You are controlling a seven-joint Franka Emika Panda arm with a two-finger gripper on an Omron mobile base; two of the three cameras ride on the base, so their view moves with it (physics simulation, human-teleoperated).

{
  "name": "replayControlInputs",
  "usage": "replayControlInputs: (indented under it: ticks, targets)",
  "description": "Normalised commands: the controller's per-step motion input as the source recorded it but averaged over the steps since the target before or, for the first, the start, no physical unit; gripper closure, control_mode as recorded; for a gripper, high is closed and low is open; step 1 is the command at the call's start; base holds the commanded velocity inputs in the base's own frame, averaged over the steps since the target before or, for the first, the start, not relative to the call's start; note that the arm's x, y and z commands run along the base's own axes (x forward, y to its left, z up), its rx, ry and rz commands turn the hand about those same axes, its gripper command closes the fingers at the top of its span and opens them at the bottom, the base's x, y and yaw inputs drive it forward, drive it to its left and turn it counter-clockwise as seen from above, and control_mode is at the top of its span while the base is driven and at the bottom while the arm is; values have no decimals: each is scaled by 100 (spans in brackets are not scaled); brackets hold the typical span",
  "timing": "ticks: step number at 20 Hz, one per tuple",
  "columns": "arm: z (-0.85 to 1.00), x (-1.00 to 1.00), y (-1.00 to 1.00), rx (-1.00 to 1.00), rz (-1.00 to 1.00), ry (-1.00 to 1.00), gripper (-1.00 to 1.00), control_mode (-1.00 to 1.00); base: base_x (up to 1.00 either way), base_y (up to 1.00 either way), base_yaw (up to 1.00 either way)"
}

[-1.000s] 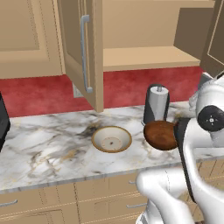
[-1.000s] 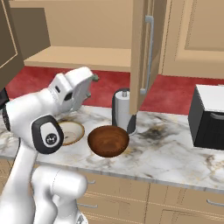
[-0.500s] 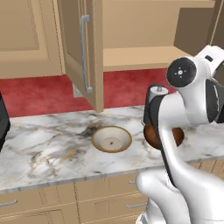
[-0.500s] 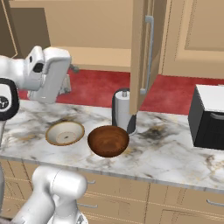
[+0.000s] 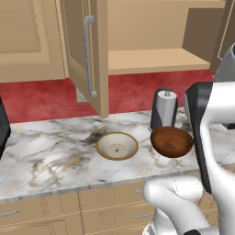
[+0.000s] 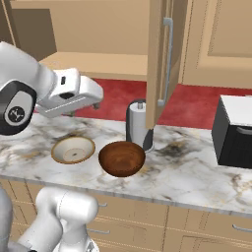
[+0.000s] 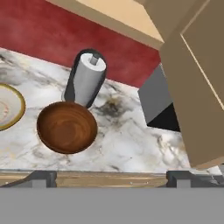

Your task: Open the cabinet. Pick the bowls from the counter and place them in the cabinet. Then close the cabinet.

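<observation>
The fingers stand wide apart and empty above the bench, with open marble below them. Ahead to their left sits the dark wooden bowl, touching the grey canister; the cream bowl lies farther left. The open cabinet door's edge hangs close on their right.

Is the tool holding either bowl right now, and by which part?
Nothing is held. The tool is open above the counter; the brown bowl and cream bowl both sit untouched.
</observation>
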Motion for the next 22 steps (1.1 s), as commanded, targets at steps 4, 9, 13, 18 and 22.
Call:
replayControlInputs:
  ticks: [4, 9, 13, 18, 22]
  targets:
    - [-19, -39, -1, 64, -16, -3, -100, -100, 0, 0, 0]
    - [-23, -45, 0, 57, -20, -5, -100, -100, 0, 0, 0]
    - [-22, -13, 0, 38, -20, -19, -100, -100, 0, 0, 0]
    - [-2, 0, 0, 0, 0, 0, -100, -100, 0, 0, 0]
    - [-35, 0, 0, -6, 0, 1, -100, -100, 0, 0, 0]
